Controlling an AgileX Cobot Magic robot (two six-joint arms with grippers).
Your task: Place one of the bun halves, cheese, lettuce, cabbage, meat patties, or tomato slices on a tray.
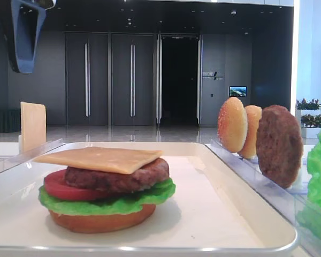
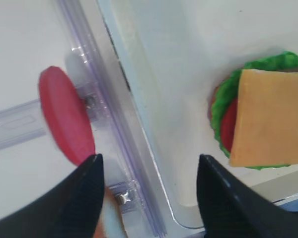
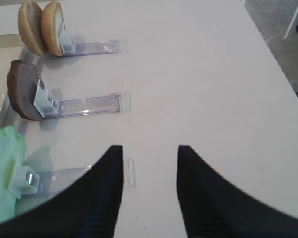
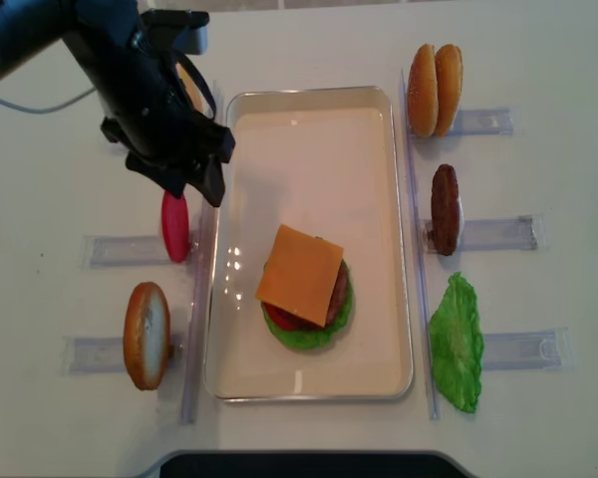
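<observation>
On the cream tray (image 4: 379, 199) sits a stack: flat bun base (image 1: 101, 220), lettuce (image 1: 109, 203), tomato slice (image 1: 56, 187), meat patty (image 1: 117, 178), and a cheese slice (image 4: 300, 274) on top. My left gripper (image 4: 197, 184) hangs open and empty over the tray's left rim (image 2: 139, 134), beside a tomato slice (image 2: 67, 115) standing upright in a rack. My right gripper (image 3: 150, 151) is open over bare table. It is right of the racks with two bun halves (image 3: 40, 27), a patty (image 3: 24, 96) and lettuce (image 3: 5, 168).
Clear plastic racks line both sides of the tray. A bun half (image 4: 147, 335) stands in the near left rack, and a spare cheese slice (image 1: 33, 126) stands upright in the far left one. A rack rail (image 2: 97, 116) runs under my left gripper.
</observation>
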